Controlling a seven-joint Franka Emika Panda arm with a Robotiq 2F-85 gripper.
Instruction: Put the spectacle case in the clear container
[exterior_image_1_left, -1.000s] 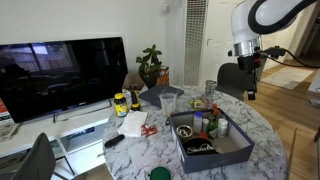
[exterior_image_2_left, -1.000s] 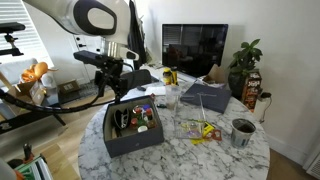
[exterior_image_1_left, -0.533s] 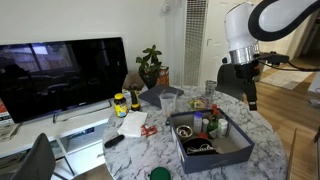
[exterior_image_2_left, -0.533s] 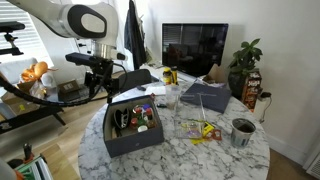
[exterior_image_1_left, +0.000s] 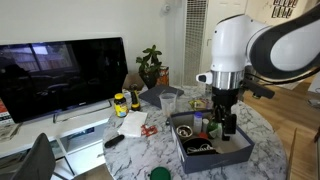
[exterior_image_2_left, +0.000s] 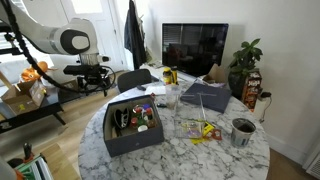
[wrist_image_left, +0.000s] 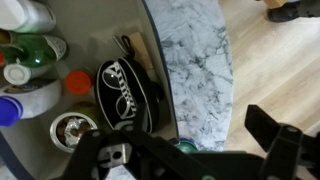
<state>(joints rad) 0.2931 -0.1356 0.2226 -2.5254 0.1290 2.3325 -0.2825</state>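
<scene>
The spectacle case (wrist_image_left: 125, 95), black and oblong with light markings, lies inside the grey tray (wrist_image_left: 95, 25) near its edge; in an exterior view it shows as a dark shape (exterior_image_1_left: 200, 148) at the tray's front. The clear container (exterior_image_1_left: 168, 102) stands on the marble table behind the tray, and also shows in the opposite exterior view (exterior_image_2_left: 172, 100). My gripper (wrist_image_left: 190, 160) is open and empty. It hangs above the table edge beside the tray, to the case's side, and shows in both exterior views (exterior_image_1_left: 222, 125) (exterior_image_2_left: 98, 88).
Several small bottles (wrist_image_left: 40, 48) and a round tin (wrist_image_left: 72, 128) share the tray (exterior_image_1_left: 235, 152). Papers, small items and a metal cup (exterior_image_2_left: 243, 130) lie on the round marble table (wrist_image_left: 195, 60). A TV (exterior_image_1_left: 60, 75), a plant (exterior_image_1_left: 150, 65) and wooden floor (wrist_image_left: 280, 70) surround it.
The arm has swung from beyond the table's edge down and in toward the tray; the gripper now hangs lower, close beside the tray. Objects on the table have not moved.
</scene>
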